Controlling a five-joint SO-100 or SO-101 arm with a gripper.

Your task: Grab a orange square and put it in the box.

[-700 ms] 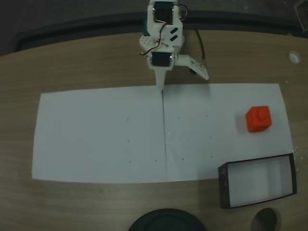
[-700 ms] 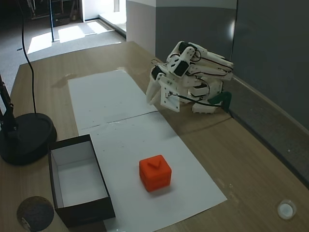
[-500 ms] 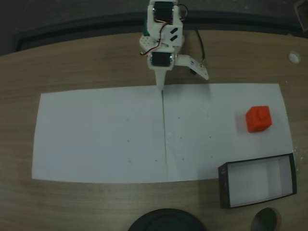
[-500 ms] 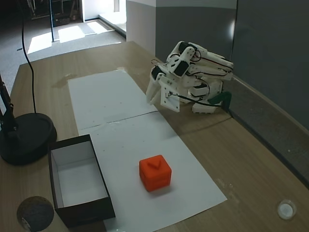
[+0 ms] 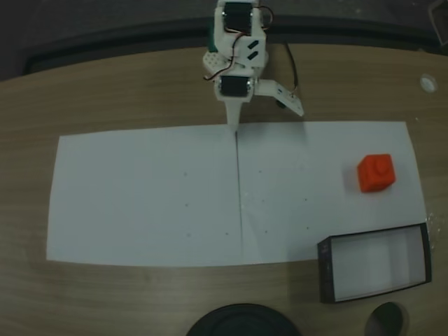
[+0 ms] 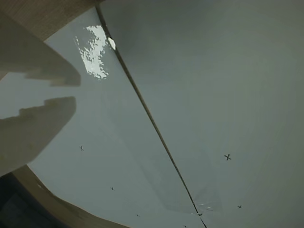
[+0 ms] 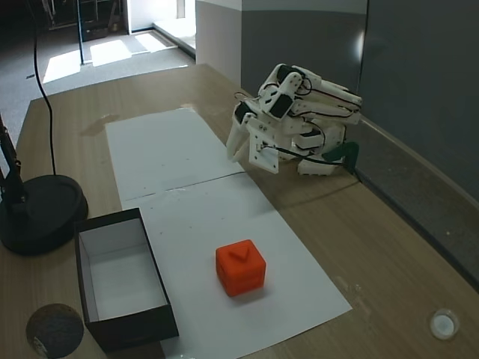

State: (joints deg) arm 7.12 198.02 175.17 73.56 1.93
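You're looking at an office or lab-like room set up as a small robot bench. The curved wood-grain table (image 7: 389,247) is desk furniture, backed by a grey partition wall (image 7: 419,82). Beyond it, daylight falls on a carpeted floor (image 7: 67,67) through an opening at the far end. 2 white paper sheets (image 5: 147,196) laid edge to edge mark out a work area, and a round black lamp or stand base (image 7: 37,213) sits on the table with its cable running up.
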